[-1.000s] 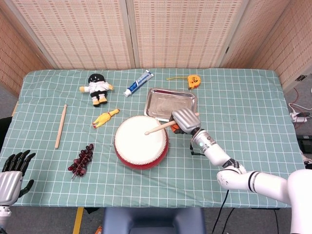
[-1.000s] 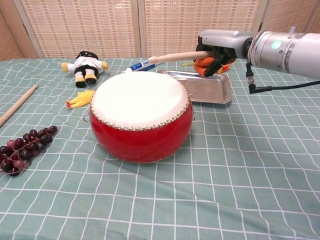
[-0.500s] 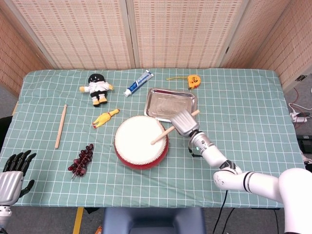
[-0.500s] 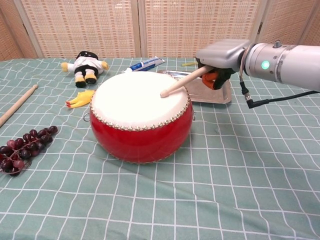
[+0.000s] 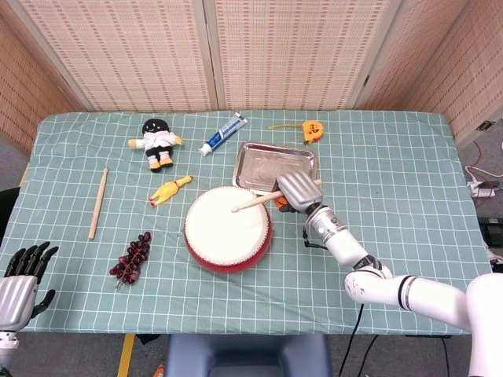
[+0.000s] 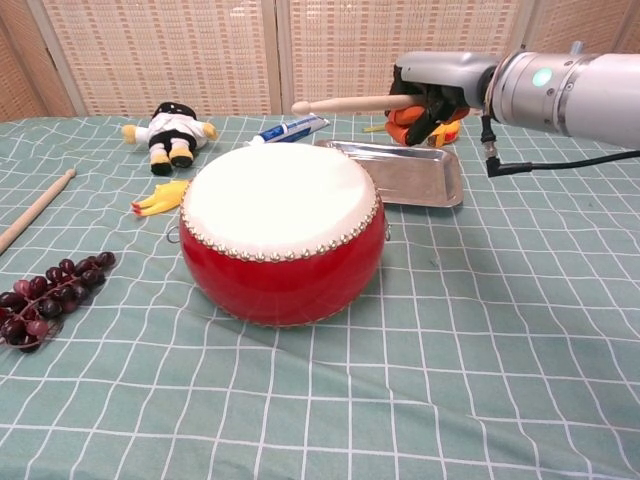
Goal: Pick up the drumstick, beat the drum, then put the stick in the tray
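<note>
A red drum (image 5: pixel 228 228) (image 6: pixel 283 232) with a white skin stands at the table's middle. My right hand (image 5: pixel 295 192) (image 6: pixel 436 92) grips a wooden drumstick (image 5: pixel 255 203) (image 6: pixel 352 103) beside the drum's right rim. The stick is raised nearly level above the skin, its tip clear of it. Behind the drum lies the metal tray (image 5: pixel 277 168) (image 6: pixel 405 172), holding nothing. A second drumstick (image 5: pixel 97 202) (image 6: pixel 35 210) lies on the cloth at the far left. My left hand (image 5: pixel 22 283) hangs open off the table's front left corner.
A plush doll (image 5: pixel 157 141), a rubber chicken (image 5: pixel 170 191), a bunch of dark grapes (image 5: pixel 132 258), a toothpaste tube (image 5: pixel 222 134) and a yellow tape measure (image 5: pixel 312 129) lie around the drum on the green checked cloth.
Half a second ago the stick's tip was down on the drum skin. My right hand has since swung it back up to about level. The left hand has not moved.
</note>
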